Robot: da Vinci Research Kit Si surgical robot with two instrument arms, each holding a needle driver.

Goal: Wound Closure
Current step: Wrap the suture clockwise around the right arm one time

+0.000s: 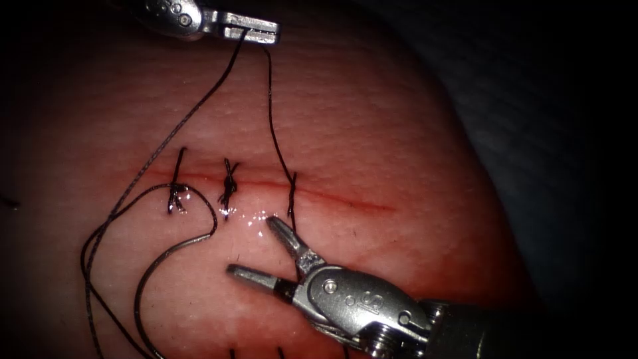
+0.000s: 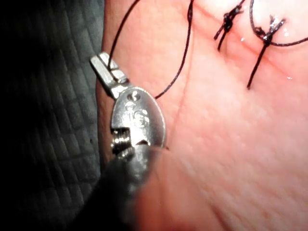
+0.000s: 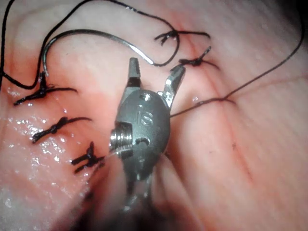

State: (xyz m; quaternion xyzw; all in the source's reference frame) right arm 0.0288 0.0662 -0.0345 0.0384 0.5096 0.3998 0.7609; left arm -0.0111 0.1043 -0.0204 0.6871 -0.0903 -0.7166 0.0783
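The cut [image 1: 345, 201] runs across the tissue [image 1: 385, 119] with two knotted stitches [image 1: 229, 186] at its left part. A third loop of thread [image 1: 291, 189] crosses it further right. At the top, my left tool [image 1: 251, 30] is shut on the thread [image 1: 269, 100] that rises from that loop; its jaws [image 2: 108, 70] pinch the strand. Below the cut, my right tool [image 1: 252, 246] stands open and holds nothing, its jaws [image 3: 156, 70] spread. The curved needle [image 1: 143, 279] lies loose on the tissue at the lower left, held by neither tool, and arcs past the open jaws as the needle [image 3: 86, 33].
A long slack thread [image 1: 90, 252] loops down the left side of the tissue toward the needle. Several older knotted stitches [image 3: 55, 127] sit in a second row nearer the right tool's shaft. Dark cloth [image 2: 48, 120] borders the tissue.
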